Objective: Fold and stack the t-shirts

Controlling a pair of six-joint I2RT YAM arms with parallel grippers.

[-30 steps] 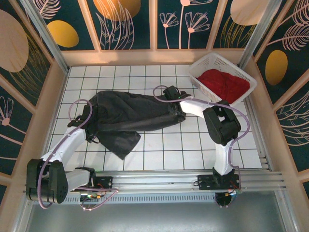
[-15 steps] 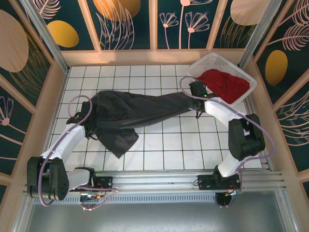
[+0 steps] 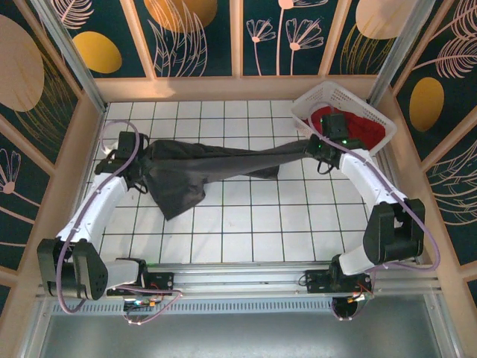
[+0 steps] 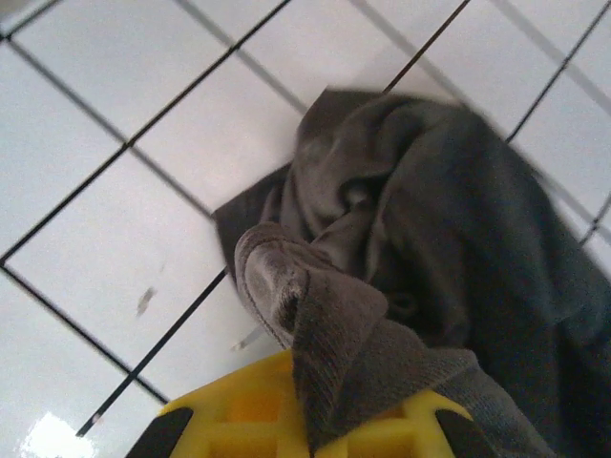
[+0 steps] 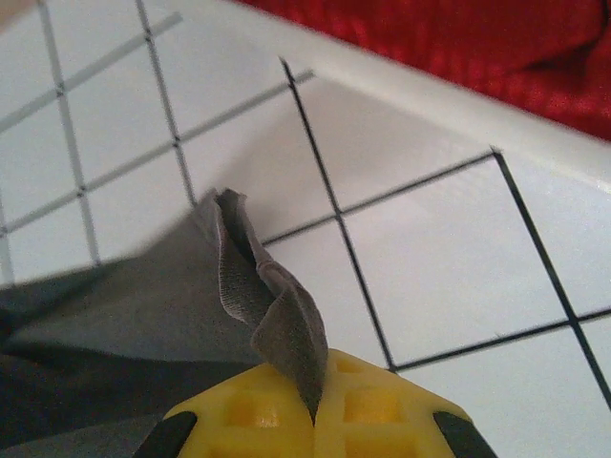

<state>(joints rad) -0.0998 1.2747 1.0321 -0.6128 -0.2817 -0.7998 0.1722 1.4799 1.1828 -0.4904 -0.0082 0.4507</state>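
The charcoal-grey t-shirt [image 3: 195,170] hangs stretched across the middle of the white tiled table, pulled taut between both arms. My left gripper [image 3: 136,165] is shut on its left end; the left wrist view shows bunched grey cloth [image 4: 382,286] pinched in the yellow jaws. My right gripper [image 3: 313,148] is shut on the right end, and a thin grey hem [image 5: 272,305] rises from the closed jaws in the right wrist view. The bright red t-shirt [image 3: 358,128] lies crumpled in the basket, seen too as red cloth [image 5: 458,38].
A white lattice basket [image 3: 311,101] stands at the back right corner, its rim [image 5: 382,81] just beyond my right gripper. Wooden walls ring the table [image 3: 261,224], and a metal rail [image 3: 261,276] runs along the near edge.
Both grippers moved apart and toward the back, the left still at the far left, the right up beside the basket. The grey shirt went from loosely spread to stretched taut.
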